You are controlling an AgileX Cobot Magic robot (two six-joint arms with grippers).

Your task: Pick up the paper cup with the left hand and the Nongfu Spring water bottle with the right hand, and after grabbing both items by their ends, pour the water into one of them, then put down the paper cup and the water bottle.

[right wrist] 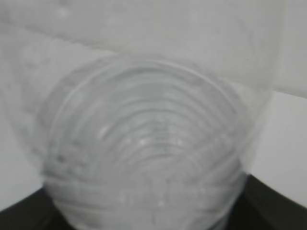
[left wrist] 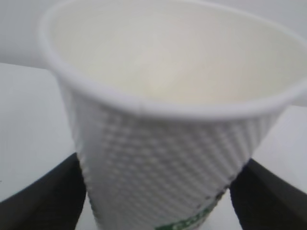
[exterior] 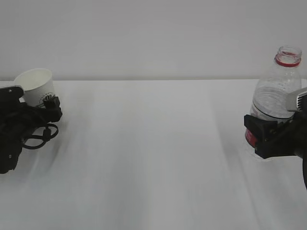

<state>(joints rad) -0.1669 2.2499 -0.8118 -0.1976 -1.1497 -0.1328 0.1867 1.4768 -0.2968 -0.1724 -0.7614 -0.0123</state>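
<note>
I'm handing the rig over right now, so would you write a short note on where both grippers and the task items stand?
Left gripper: jaws either side of the paper cup, at far left and upright; whether they grip it is unclear.
Right gripper: closed around the lower body of the Nongfu Spring water bottle, upright at far right, cap off.
Done: both arms are at their items. The cup's inside looks empty, so probably nothing is poured.
Left: bring the two together, pour water into the cup, set both down.
</note>
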